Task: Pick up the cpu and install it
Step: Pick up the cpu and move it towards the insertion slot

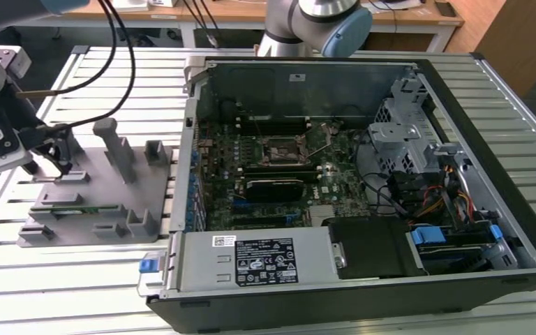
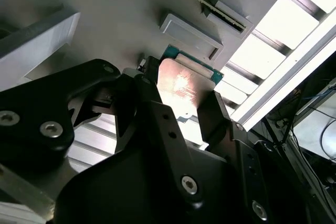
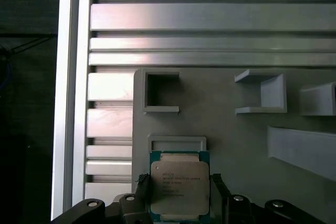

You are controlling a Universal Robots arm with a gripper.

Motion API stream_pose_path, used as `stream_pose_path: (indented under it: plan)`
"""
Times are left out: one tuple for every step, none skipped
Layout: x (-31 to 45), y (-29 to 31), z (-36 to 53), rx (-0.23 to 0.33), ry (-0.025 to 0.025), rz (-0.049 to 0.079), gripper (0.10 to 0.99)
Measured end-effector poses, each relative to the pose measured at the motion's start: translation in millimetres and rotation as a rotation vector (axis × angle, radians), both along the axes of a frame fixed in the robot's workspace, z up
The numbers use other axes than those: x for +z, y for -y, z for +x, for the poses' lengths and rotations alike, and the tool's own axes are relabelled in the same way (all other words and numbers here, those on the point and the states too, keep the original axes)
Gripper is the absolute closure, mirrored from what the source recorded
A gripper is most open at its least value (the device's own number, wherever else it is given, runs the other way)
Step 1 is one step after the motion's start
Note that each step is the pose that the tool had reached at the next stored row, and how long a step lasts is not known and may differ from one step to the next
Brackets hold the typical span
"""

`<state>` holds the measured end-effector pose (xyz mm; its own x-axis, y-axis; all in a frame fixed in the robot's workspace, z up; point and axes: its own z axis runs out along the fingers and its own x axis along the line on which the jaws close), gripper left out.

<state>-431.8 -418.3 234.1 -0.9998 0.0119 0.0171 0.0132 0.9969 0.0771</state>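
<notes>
The cpu is a small square chip with a silvery top and a green rim, and it sits between my two black fingers in both wrist views. My gripper is shut on the cpu, with one finger against each of two opposite edges. It is held just over the grey fixture block, beside a small rectangular pocket. In the exterior view my gripper hangs low over the fixture block at that view's left. The motherboard socket lies open inside the computer case.
The fixture block carries upright posts and raised brackets close to my fingers. It rests on a slatted metal table. The open case holds cables, a drive cage and a power supply. A robot arm base stands behind the case.
</notes>
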Motion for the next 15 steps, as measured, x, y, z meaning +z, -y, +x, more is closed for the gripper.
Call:
stream_pose_path:
  plan:
    - [0.9, 0.0, 0.0, 0.0, 0.0, 0.0, 0.545]
    - [1.7, 0.0, 0.0, 0.0, -0.0001, 0.0, 0.545]
    - [2.6, 0.0, 0.0, 0.0, -0.0001, 0.0, 0.545]
    - [3.4, 0.0, 0.0, 0.0, 0.0, 0.0, 0.545]
    - [4.1, 0.0, 0.0, 0.0, 0.0, 0.0, 0.545]
    - [4.9, 0.0, 0.0, 0.0, 0.0, 0.0, 0.545]
    - [5.6, 0.0, 0.0, 0.0, 0.0, 0.0, 0.545]
    - [6.5, 0.0, 0.0, 0.0, -0.0001, 0.0, 0.545]
    - [7.2, 0.0, 0.0, 0.0, -0.0001, 0.0, 0.545]
    - [7.9, 0.0, 0.0, 0.0, -0.0001, 0.0, 0.545]
    - [8.6, 0.0, 0.0, 0.0, 0.0, 0.0, 0.545]
    - [9.5, 0.0, 0.0, 0.0, 0.0, 0.0, 0.545]
    - [10.3, 0.0, 0.0, 0.0, 0.0, 0.0, 0.545]
    - [11.3, 0.0, 0.0, 0.0, -0.0001, 0.0, 0.545]
    - [12.3, 0.0, 0.0, 0.0, -0.0001, 0.0, 0.545]
